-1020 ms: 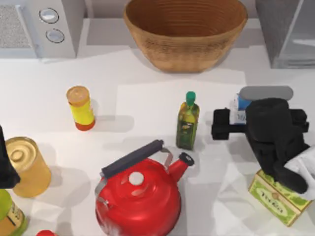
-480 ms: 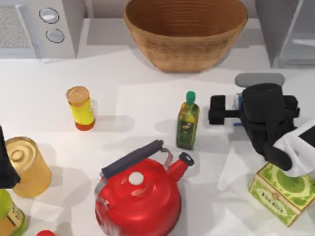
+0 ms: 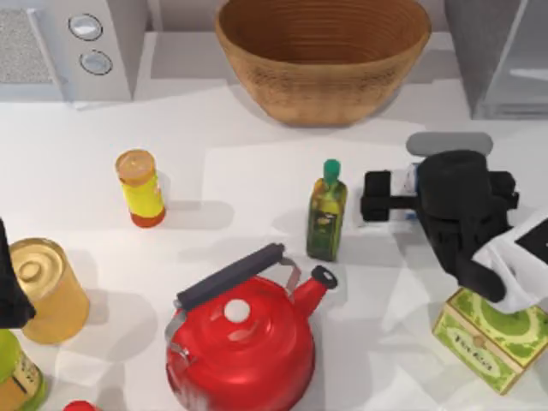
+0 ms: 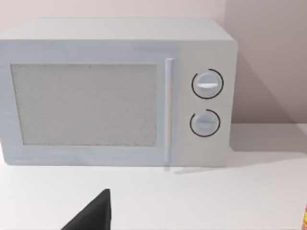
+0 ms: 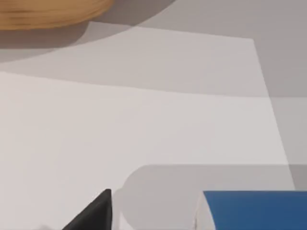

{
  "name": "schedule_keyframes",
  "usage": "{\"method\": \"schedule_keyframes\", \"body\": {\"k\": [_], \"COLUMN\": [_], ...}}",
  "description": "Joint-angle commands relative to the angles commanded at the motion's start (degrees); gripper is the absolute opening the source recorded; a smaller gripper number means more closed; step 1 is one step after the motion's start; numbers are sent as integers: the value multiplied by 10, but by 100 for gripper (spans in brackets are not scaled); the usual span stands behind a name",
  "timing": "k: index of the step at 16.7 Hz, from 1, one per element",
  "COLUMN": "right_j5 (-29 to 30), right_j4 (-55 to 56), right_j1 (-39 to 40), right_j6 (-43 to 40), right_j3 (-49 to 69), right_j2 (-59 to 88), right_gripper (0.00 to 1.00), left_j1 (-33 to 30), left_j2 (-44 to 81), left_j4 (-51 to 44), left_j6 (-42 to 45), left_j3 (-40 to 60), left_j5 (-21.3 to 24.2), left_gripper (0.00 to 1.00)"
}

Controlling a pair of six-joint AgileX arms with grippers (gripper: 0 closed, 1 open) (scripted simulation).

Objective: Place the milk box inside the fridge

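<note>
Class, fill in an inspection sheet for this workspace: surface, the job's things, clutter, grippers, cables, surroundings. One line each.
Surface: white table, lit in patches.
Job's things: milk box mostly hidden under the right gripper, its blue face visible in the right wrist view; fridge at the far right corner.
Clutter: basket, green-capped bottle, red kettle, yellow bottle, gold can, green tea box, microwave.
Grippers: right gripper at the milk box; left arm parked at the table's left edge.
Cables: nothing seen.
Surroundings: plain wall behind the microwave.
</note>
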Motion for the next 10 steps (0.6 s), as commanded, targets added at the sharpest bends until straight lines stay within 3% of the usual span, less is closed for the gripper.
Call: {"method": "schedule_keyframes", "body": {"k": [10], "right_j5": [0], "right_j4": [0], "right_j1": [0], "right_j6": [0], "right_j3": [0], "right_j2": [0], "right_gripper": [17], "left_j1": [0], "left_j2": [0], "left_j4": [0], "left_j6": [0], "left_j3": [0], "left_j5": [0], "left_gripper": [100]}}
